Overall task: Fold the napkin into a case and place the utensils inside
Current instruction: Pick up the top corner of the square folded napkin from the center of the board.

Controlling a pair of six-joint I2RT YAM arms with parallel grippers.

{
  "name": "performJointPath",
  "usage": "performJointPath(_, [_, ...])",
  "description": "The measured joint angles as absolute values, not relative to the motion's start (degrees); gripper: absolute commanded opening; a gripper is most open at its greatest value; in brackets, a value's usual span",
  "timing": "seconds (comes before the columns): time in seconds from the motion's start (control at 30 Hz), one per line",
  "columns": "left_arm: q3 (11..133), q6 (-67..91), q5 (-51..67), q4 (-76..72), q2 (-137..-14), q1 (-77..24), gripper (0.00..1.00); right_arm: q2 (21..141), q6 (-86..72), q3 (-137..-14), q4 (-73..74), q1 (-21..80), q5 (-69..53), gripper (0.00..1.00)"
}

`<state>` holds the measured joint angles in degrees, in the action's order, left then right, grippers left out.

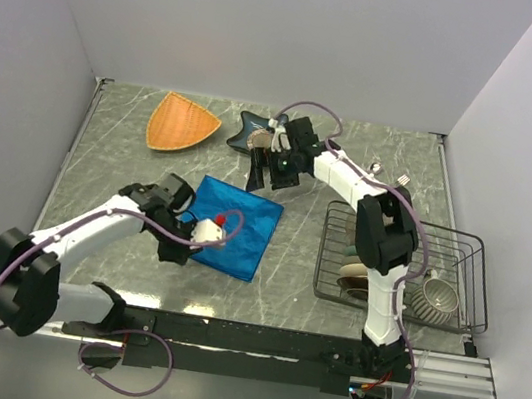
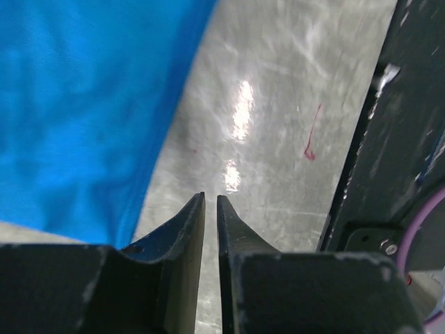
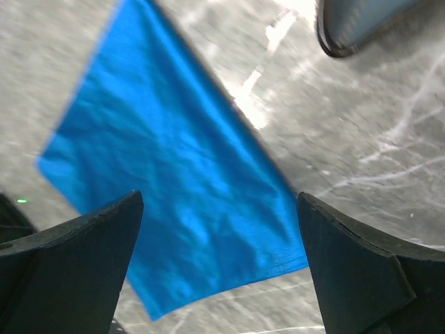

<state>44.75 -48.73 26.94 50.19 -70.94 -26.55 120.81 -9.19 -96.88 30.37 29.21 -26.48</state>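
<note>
The blue napkin [image 1: 237, 223] lies spread flat on the grey marbled table [image 1: 109, 165], one edge facing the arms, and nothing has been folded yet. The left gripper [image 1: 178, 246] is down at the napkin's near left edge. From its own camera the two fingers [image 2: 191, 223] are drawn almost together with only a thin slit between them. The tips sit over bare table just beside the cloth, and I can see nothing caught in the slit. The right gripper [image 1: 276, 166] hangs above the napkin's far corner with its fingers [image 3: 104, 229] spread wide and nothing between them, the blue cloth showing in the gap below. Just past that far corner sits a dark star-shaped dish [image 1: 254, 137], which the right gripper is close to. Further off to the left of it, beyond the napkin's far left side, is an orange triangular dish [image 1: 184, 124]. To the right of the napkin, with a strip of table between them, stands a black wire rack [image 1: 443, 231] with a few bowls [image 1: 436, 297] in it.
</note>
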Motion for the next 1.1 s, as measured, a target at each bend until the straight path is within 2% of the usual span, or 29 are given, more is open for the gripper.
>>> performJointPath(0.3, [43.03,-47.05,17.21,45.47,-80.01,-28.36,0.14,122.52,-6.85,-94.35,30.74,29.21,-25.1,1.0])
performJointPath(0.7, [45.21,-49.1,15.25,42.57,-84.62,-15.09,0.16,116.2,-8.19,-81.14,25.76,29.43,-28.58,1.0])
performJointPath(0.87, [47.27,-51.81,15.59,42.15,-85.91,-6.98,0.27,111.11,-11.51,-73.45,25.54,31.86,-31.18,1.0])
performJointPath(0.93, [48.47,-53.43,17.19,42.89,-85.6,-4.78,0.37,109.43,-12.84,-71.05,25.69,33.06,-32.05,1.0])
performJointPath(1.0, [49.8,-55.46,19.64,44.34,-84.18,-3.77,0.45,108.42,-13.74,-69.78,26.72,33.89,-32.58,1.0])
performJointPath(1.1, [50.7,-57.76,25.12,46.52,-78.04,-4.43,0.49,107.92,-14.52,-69.67,28.03,33.32,-32.64,1.0])
